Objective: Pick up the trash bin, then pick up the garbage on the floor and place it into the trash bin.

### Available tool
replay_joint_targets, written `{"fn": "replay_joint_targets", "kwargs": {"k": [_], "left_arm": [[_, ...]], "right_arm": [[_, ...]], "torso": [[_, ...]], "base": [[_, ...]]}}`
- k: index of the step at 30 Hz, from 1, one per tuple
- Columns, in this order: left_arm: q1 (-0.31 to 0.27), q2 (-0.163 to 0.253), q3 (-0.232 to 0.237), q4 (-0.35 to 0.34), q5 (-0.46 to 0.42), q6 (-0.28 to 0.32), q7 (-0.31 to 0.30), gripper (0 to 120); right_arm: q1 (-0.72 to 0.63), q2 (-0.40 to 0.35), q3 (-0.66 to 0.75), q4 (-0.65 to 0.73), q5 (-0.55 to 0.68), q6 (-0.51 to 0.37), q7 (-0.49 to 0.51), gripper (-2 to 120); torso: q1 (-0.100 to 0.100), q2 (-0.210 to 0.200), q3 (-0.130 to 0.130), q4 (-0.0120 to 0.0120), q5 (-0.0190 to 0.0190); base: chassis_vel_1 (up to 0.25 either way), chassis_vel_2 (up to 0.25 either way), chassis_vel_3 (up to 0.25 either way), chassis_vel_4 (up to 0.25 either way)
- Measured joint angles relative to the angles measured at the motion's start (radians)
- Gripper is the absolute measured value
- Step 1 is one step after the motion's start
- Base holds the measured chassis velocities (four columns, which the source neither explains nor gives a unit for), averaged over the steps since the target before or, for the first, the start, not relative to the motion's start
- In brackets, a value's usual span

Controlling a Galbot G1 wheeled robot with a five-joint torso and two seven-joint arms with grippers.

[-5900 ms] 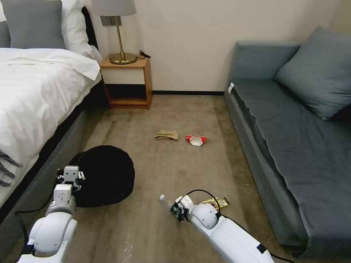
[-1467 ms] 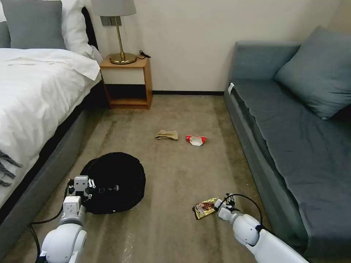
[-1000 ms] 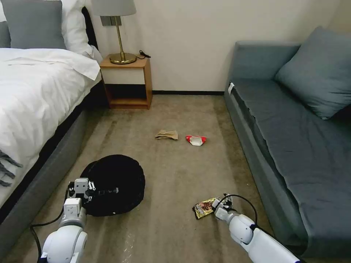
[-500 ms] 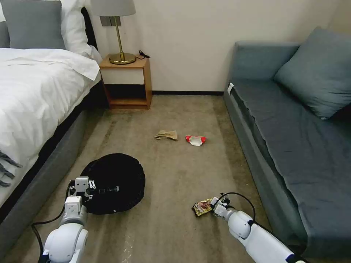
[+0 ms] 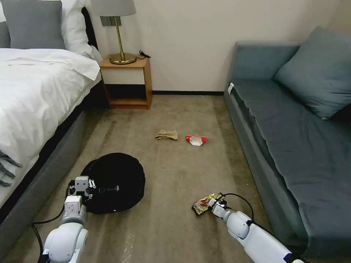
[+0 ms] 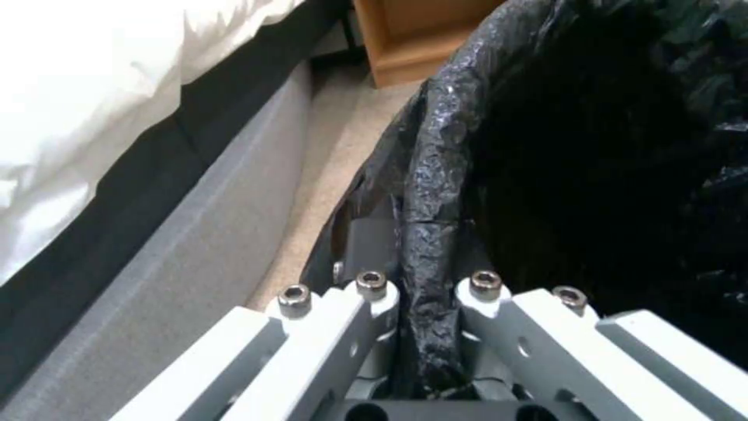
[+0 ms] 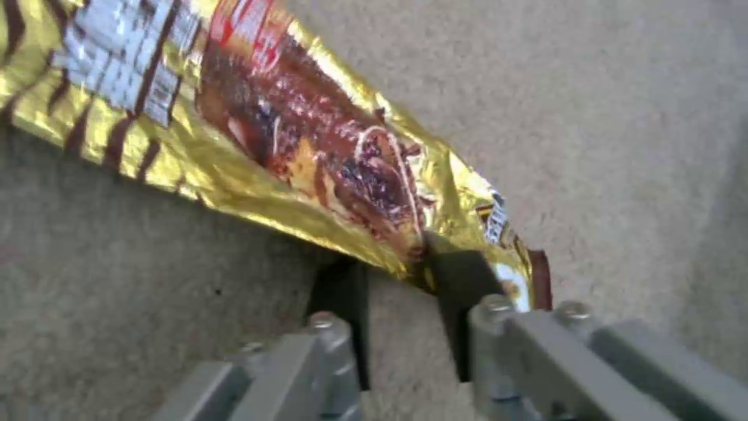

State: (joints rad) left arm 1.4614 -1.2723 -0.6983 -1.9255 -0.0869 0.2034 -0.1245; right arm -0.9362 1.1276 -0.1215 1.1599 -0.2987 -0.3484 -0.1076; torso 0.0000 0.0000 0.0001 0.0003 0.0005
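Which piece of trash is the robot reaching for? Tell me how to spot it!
Find the long grey sofa and look at the carpet by its near end. There lies a shiny gold-and-brown snack wrapper, with the right end effector at its edge. The crumpled brown paper and the red-and-white wrapper lie farther off, and neither is shiny gold.

left hand (image 5: 81, 186): higher, clamped on bin rim | right hand (image 5: 213, 204): low, fingers parted around wrapper edge
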Motion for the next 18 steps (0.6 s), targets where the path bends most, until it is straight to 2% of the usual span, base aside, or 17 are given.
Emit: {"fn": "replay_joint_targets", "kwargs": {"k": [3, 4, 18], "left_arm": [[0.001, 0.0, 0.0, -0.004, 0.0, 0.0, 0.0, 2], [0.001, 0.001, 0.0, -0.006, 0.0, 0.0, 0.0, 2], [0.008, 0.006, -0.002, -0.02, 0.0, 0.001, 0.001, 2]], "right_arm": [[-0.004, 0.001, 0.004, 0.001, -0.001, 0.005, -0.003, 7], [-0.005, 0.001, 0.006, 0.002, -0.001, 0.006, -0.004, 0], [-0.025, -0.024, 0.041, 0.088, 0.012, 0.009, -0.005, 0]], "torso": [[0.0, 0.0, 0.0, -0.0002, -0.0004], [0.0, 0.0, 0.0, -0.0003, -0.0005], [0.0, 0.0, 0.0, -0.0004, -0.0005]], "base": [[0.0, 0.0, 0.0, 0.0], [0.0, 0.0, 0.0, 0.0], [0.0, 0.0, 0.0, 0.0]]}}
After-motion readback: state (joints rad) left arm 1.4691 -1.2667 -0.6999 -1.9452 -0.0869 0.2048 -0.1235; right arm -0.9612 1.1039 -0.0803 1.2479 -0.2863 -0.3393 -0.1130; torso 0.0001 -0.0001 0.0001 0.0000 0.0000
